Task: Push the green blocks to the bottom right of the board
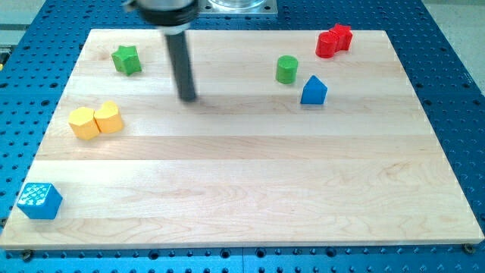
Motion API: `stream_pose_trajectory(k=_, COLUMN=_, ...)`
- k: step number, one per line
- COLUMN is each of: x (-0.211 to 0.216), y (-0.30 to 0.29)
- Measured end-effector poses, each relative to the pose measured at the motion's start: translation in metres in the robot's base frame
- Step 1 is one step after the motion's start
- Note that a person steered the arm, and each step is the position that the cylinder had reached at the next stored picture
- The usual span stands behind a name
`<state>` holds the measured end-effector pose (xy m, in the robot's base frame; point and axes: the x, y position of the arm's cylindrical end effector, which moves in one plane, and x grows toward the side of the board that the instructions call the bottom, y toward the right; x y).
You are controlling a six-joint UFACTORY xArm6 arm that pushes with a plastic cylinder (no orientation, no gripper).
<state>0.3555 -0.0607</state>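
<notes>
A green star block [126,59] lies near the view's top left of the wooden board [250,189]. A green cylinder block [286,69] stands right of centre near the top. My tip [188,98] rests on the board between the two green blocks, to the right of and below the star, well left of the cylinder, touching neither.
A blue house-shaped block [313,90] sits just below and right of the green cylinder. Two red blocks [333,40] touch at the top right. Two yellow blocks [95,120] touch at the left. A blue cube [39,200] sits at the bottom left corner.
</notes>
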Motion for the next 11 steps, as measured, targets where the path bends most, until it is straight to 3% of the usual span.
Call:
stream_pose_trajectory(k=2, x=-0.070, y=0.088)
stream_pose_trajectory(k=3, x=-0.071, y=0.147)
stream_pose_trajectory(k=5, x=0.038, y=0.111)
stream_pose_trajectory(k=6, x=0.030, y=0.102)
stream_pose_trajectory(k=7, x=0.015, y=0.148)
stream_pose_trajectory(k=8, x=0.071, y=0.169)
stream_pose_trajectory(k=9, x=0.154, y=0.176)
stream_pose_trajectory(k=11, x=0.188, y=0.236)
